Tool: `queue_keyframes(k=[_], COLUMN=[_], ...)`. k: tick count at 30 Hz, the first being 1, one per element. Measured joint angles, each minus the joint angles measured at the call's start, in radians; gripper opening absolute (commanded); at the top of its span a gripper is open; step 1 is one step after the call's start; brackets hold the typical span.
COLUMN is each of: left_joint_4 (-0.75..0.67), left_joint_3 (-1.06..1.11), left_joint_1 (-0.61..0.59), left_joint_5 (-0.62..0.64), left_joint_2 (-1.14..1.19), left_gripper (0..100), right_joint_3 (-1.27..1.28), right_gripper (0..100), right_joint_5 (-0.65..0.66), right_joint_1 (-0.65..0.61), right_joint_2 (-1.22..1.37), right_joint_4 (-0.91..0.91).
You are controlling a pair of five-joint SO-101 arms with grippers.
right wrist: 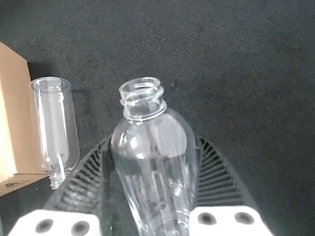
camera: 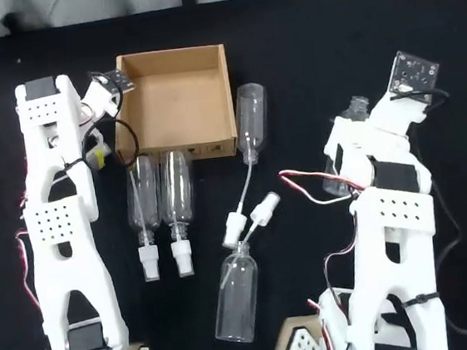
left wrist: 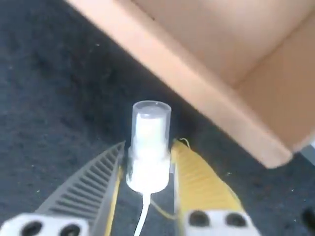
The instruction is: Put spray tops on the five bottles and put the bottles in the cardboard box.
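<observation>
My left gripper [left wrist: 146,147] is shut on a white spray top [left wrist: 147,162] with a clear cap and a thin tube, held over the black table just outside the cardboard box [left wrist: 197,83]. In the high view this gripper [camera: 98,156] sits at the left wall of the box [camera: 178,105]. My right gripper [right wrist: 152,142] is shut on a clear bottle [right wrist: 152,162] whose neck is open and bare. From above, that bottle [camera: 353,116] stands tilted at the right arm's gripper [camera: 344,153].
Two capped bottles [camera: 144,209] [camera: 177,206] lie side by side below the box. A bottle [camera: 250,119] lies by the box's right wall, its loose spray top [camera: 235,225] trailing. Another bottle [camera: 238,296] lies lower with a top [camera: 264,209] near it.
</observation>
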Motion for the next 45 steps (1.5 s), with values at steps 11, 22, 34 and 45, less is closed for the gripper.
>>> queue_keyframes(k=[11,22,34,45], left_joint_4=[0.008,0.017,0.017,0.017], left_joint_3=[0.000,0.003,0.003,0.261], left_joint_1=[-0.021,-0.098,-0.112,-0.144], left_joint_5=[0.052,0.187,0.339,0.376], left_joint_2=[0.000,-0.049,-0.143,-0.397], left_gripper=[6,6,6,6], right_joint_3=[0.000,0.000,0.000,0.000], right_gripper=[8.2,8.2,8.2,8.2], right_joint_5=[0.000,0.000,0.000,0.000], right_joint_1=[0.000,0.000,0.000,0.000], right_joint_2=[0.000,0.000,0.000,0.000], right_joint_4=[0.000,0.000,0.000,0.000])
